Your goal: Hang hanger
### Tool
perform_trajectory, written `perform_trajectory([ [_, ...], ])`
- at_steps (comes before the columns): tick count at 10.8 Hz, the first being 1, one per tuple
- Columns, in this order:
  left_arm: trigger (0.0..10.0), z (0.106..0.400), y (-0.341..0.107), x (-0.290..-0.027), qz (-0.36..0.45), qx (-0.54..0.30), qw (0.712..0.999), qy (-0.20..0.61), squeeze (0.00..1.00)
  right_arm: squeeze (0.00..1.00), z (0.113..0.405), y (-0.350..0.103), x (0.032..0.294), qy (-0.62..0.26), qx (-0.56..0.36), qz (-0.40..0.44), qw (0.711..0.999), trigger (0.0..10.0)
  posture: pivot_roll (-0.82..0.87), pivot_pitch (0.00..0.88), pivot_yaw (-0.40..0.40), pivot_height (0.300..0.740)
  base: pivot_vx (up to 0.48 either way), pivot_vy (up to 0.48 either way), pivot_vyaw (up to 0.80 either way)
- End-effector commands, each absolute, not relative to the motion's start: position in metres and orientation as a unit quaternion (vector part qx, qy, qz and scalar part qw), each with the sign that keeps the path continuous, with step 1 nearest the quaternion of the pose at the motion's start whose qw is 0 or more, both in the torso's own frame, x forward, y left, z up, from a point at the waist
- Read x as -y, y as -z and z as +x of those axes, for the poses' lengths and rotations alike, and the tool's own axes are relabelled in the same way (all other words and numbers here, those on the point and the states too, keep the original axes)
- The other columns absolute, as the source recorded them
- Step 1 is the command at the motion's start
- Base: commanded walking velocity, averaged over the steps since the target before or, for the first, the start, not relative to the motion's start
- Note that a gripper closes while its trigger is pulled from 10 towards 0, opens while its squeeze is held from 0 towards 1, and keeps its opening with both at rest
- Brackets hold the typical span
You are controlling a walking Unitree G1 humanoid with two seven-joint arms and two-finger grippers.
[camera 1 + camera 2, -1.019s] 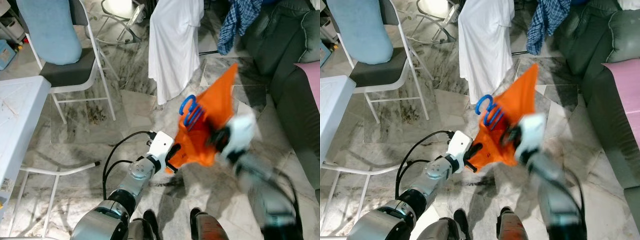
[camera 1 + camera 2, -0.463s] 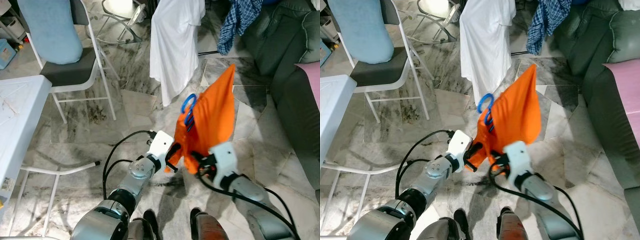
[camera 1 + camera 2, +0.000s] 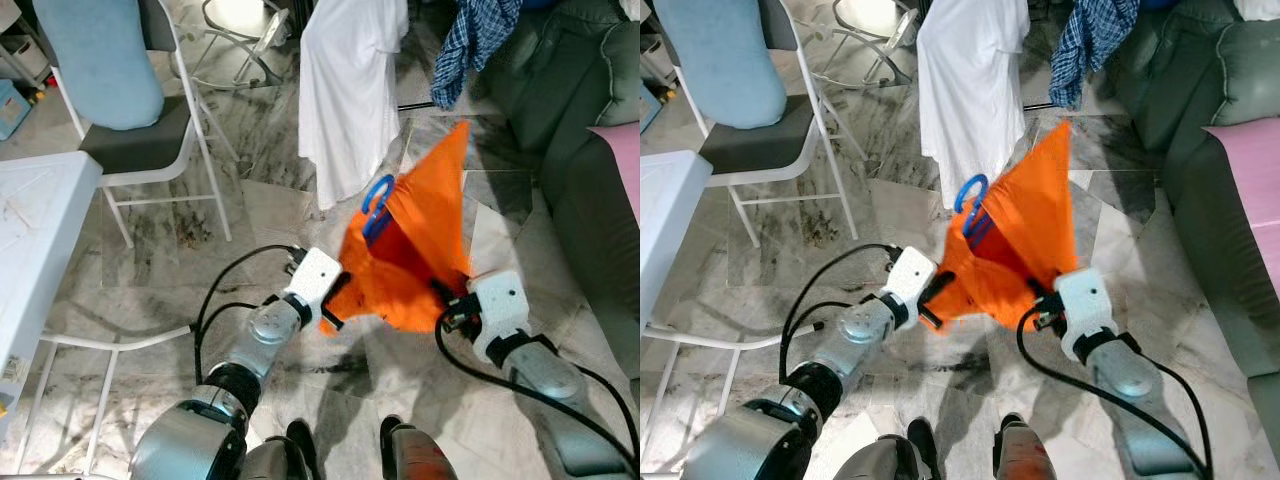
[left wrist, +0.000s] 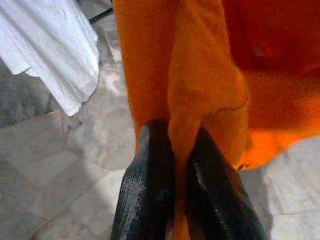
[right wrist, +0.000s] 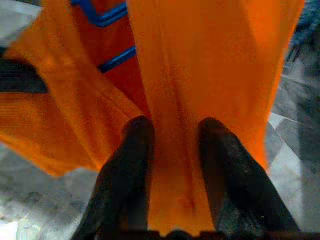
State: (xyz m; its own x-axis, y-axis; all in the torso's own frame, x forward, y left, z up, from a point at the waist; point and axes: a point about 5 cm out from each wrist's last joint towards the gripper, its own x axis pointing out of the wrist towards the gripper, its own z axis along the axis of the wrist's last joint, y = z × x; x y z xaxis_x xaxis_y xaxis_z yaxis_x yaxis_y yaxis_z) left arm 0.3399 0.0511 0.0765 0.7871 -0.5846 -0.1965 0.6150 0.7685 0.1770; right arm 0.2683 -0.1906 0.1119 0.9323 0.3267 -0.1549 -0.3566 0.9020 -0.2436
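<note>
Holding an orange garment (image 3: pixel 415 265) mid-frame in the head views, both claws on it, above the marble floor (image 3: pixel 250 215). Blue hanger (image 3: pixel 377 205) sits inside the garment; its hook pokes out at the top edge, just left of the fabric's peak.

Left claw (image 4: pixel 175 165): fingers closed down on a fold of orange cloth at the garment's lower left corner. Right claw (image 5: pixel 172 150): fingers apart, a band of cloth loose between them at the lower right, blue hanger bars visible just beyond the fingertips in the right wrist view. Neither claw grips the hanger itself; the left grips only fabric.

Surroundings: white garment (image 3: pixel 350 85) hanging at upper centre, plaid shirt (image 3: pixel 475 40) at upper right, dark sofa (image 3: pixel 590 150) down the right edge, chair (image 3: pixel 140 130) with a blue cover at upper left, white tabletop (image 3: pixel 30 250) at the left edge. Cannot tell what rail the hung clothes sit on.

Risks, my read:
- Hanger is carried by cloth only. If the claws pull apart or tilt, it can slide out and drop to the floor.
- Hook orientation isn't controlled by either claw, so it may turn away from the rail on approach.
- Garment hangs slack between the claws and could snag the white garment nearby.
</note>
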Motion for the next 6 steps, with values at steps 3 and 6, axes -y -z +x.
perform_trajectory([
  [3, 3.4, 0.348, -0.08, -0.063, 0.132, -0.076, 0.945, 0.29, 0.0, 1.0, 0.255, -0.109, 0.175, -0.243, -0.055, -0.145, 0.958, 10.0, -0.3, 0.235, 0.146, 0.74, 0.0, 0.0, 0.0],
  [6, 3.9, 0.35, -0.08, -0.069, 0.165, -0.082, 0.934, 0.306, 0.0, 1.0, 0.252, -0.123, 0.185, -0.278, -0.034, -0.186, 0.942, 10.0, -0.3, 0.24, 0.147, 0.74, 0.0, 0.0, 0.0],
])
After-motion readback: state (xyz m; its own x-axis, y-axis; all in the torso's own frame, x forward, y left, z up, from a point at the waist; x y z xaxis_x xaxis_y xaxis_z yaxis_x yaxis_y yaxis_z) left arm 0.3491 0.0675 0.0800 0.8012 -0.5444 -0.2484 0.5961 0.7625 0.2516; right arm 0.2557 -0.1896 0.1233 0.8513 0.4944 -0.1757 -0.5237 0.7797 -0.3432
